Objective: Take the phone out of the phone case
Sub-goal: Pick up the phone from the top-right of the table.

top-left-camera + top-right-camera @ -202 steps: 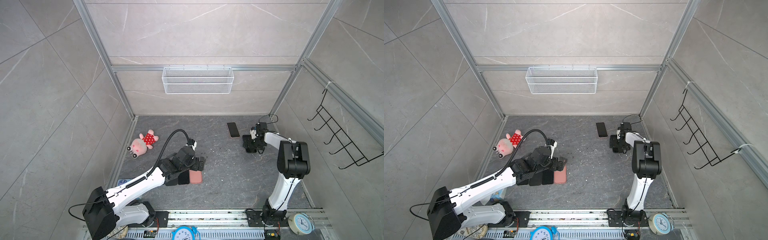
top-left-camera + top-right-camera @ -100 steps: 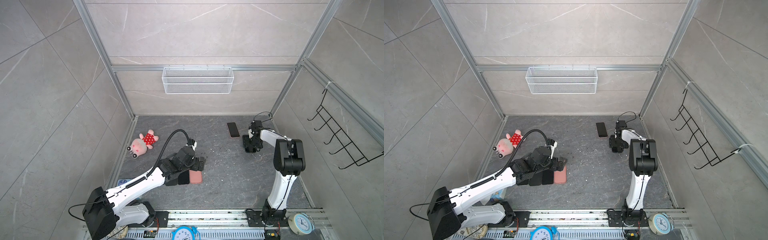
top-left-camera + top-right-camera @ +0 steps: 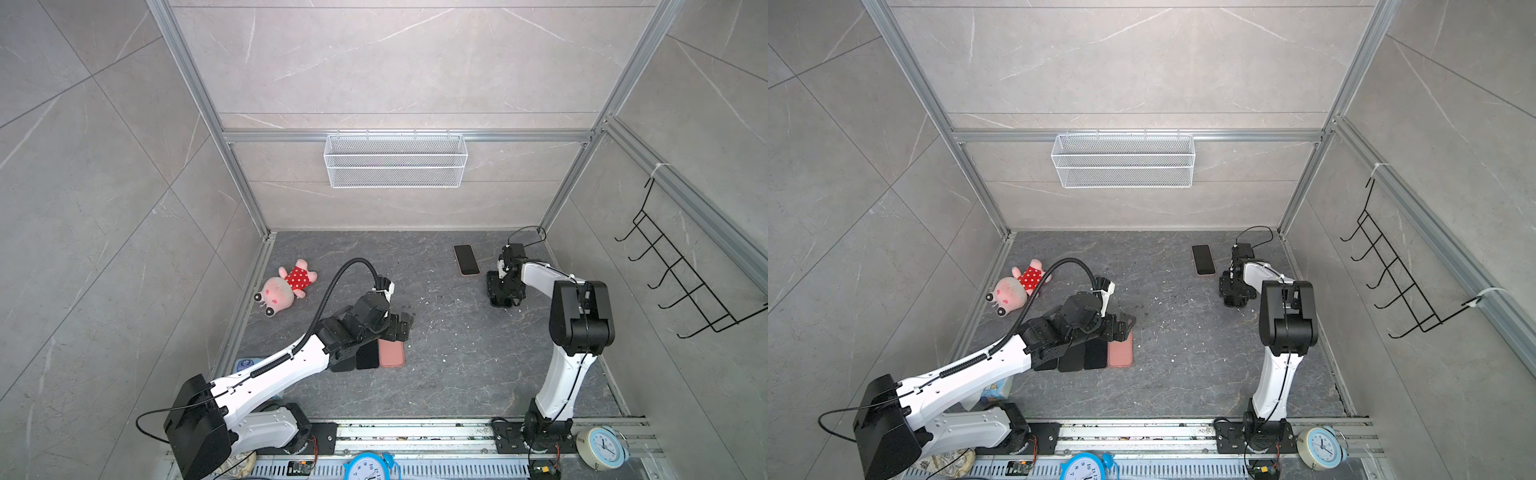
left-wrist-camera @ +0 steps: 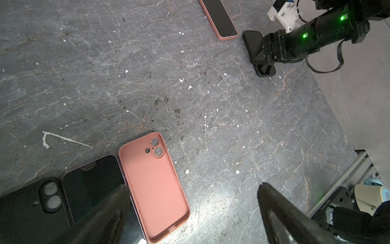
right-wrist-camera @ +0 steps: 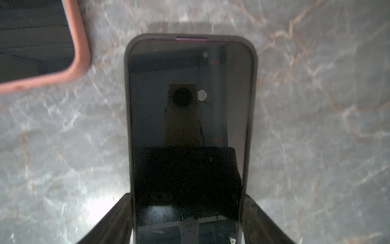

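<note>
Within right gripper (image 5: 186, 196), glossy dark-cased phone (image 5: 190, 95)

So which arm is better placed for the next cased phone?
Right. The right gripper grips the dark-cased phone by its sides; the left gripper hangs open above an empty pink case.

In the right wrist view the dark-cased phone (image 5: 190, 95) runs off the edge, and the pink-cased phone (image 5: 31, 31) shows only a corner.
</note>
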Robot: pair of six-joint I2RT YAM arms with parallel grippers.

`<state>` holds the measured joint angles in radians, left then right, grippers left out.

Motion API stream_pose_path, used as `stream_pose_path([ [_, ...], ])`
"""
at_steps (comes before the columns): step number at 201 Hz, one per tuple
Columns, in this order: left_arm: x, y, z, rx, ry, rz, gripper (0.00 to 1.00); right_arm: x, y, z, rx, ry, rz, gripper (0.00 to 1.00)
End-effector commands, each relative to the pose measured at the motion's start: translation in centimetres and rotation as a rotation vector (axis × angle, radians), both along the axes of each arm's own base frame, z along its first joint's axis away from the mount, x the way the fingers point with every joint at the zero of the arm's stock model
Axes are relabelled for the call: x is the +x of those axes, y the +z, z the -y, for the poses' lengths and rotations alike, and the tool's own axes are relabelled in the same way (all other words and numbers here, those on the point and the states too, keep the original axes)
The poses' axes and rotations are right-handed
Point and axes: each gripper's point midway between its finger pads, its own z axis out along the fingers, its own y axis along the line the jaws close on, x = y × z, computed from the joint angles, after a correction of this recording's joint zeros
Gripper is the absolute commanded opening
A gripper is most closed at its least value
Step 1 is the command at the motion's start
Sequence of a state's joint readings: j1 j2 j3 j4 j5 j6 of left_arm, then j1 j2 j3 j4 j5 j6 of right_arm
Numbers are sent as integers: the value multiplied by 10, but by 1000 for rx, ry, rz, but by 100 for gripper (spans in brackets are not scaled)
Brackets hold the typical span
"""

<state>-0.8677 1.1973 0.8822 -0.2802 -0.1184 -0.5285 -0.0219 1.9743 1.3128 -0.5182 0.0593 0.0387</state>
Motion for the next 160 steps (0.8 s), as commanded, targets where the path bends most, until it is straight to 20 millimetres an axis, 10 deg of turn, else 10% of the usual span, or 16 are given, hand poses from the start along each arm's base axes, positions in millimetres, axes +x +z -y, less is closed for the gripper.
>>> stream_pose_path([
  [1,2,18,5,-85,0,28,96,-24,4,-12,47,-21,-27,33],
  [58,4,14,22,-180,-2,-4,96,-53,29,-47,179,-19,71,22],
  [160,17,-6,57,-375,34,-105,95,-126,77,-177,473,297,192,19],
])
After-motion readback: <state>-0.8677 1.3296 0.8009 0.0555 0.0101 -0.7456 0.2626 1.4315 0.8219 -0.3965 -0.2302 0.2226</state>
